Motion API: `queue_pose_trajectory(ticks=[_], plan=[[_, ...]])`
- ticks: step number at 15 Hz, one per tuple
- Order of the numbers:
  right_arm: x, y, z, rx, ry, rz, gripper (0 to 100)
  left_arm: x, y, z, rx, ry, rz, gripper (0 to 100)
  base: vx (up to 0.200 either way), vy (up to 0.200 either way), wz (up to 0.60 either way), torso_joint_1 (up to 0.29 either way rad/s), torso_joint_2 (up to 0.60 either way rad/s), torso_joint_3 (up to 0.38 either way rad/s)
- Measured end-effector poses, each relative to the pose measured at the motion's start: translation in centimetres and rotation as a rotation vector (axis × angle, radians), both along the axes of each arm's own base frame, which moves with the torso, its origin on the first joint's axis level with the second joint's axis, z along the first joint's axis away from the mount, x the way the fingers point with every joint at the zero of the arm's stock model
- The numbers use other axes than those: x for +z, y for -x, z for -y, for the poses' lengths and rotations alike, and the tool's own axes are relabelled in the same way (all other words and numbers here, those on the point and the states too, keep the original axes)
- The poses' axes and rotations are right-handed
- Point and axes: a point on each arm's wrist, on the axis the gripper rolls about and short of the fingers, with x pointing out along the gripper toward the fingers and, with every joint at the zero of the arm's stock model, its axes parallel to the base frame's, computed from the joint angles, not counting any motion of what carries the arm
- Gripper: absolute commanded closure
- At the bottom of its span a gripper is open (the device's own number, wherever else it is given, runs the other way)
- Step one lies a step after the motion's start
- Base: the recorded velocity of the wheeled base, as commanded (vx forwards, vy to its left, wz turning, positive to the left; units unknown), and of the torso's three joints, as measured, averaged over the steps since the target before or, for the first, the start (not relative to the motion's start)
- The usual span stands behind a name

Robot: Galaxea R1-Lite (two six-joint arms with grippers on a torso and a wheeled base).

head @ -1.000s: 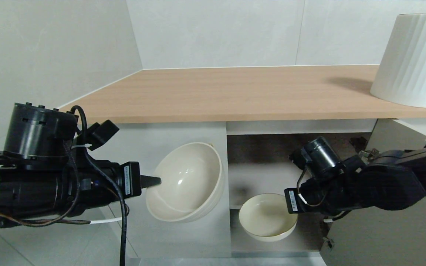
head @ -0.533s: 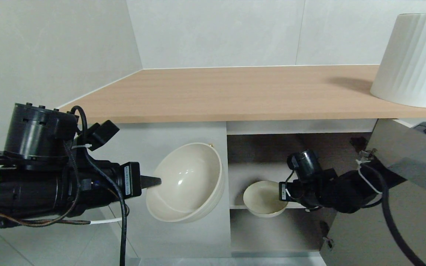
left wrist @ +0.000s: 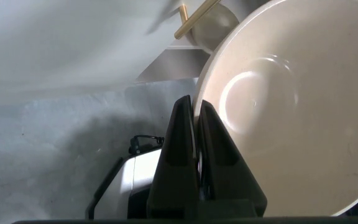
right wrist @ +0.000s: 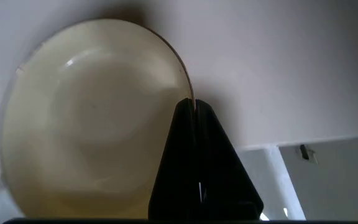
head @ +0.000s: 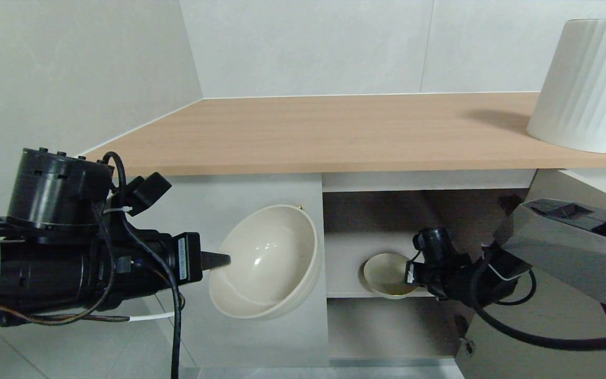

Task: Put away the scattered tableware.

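Observation:
A large cream bowl (head: 266, 263) hangs tilted in front of the closed left cabinet door, its opening facing me. My left gripper (head: 218, 259) is shut on its rim; the left wrist view shows both fingers (left wrist: 194, 124) pinching the edge of the large bowl (left wrist: 291, 106). A smaller cream bowl (head: 387, 273) sits low over the shelf (head: 345, 258) inside the open cabinet. My right gripper (head: 411, 273) is shut on its right rim, and the right wrist view shows the fingers (right wrist: 194, 118) clamped on the small bowl (right wrist: 92, 124). I cannot tell whether the bowl touches the shelf.
A wooden countertop (head: 334, 131) runs above the cabinet, with a white ribbed cylinder (head: 587, 84) at its right end. The cabinet's open door (head: 561, 184) stands at the right. A lower compartment (head: 387, 326) lies under the shelf.
My right arm has carried the small bowl down and deeper into the cabinet, toward the shelf. The left gripper and large bowl have barely moved.

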Motion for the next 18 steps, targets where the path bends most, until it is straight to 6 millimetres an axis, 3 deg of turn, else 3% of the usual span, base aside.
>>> queue_pose_trajectory(ticks=[5, 16, 17, 18], plan=[[-0.9, -1.3, 0.8, -0.054, 0.017, 0.013, 100, -0.2, -0.1, 0.1, -0.002, -0.004, -0.006, 100, 0.0, 0.0, 0.0, 0.0, 0.0, 0.0], [-0.8, -2.8, 1.2, -0.077, 0.007, 0.049, 100, -0.5, -0.3, 0.2, -0.003, -0.009, -0.018, 100, 0.0, 0.0, 0.0, 0.0, 0.0, 0.0], [-0.8, -2.8, 1.2, -0.08, 0.009, 0.05, 0, -0.5, -0.3, 0.2, -0.002, -0.009, -0.019, 100, 0.0, 0.0, 0.0, 0.0, 0.0, 0.0], [-0.8, -2.8, 1.2, -0.085, 0.013, 0.051, 0, -0.6, -0.3, 0.2, -0.002, -0.01, -0.021, 100, 0.0, 0.0, 0.0, 0.0, 0.0, 0.0]])
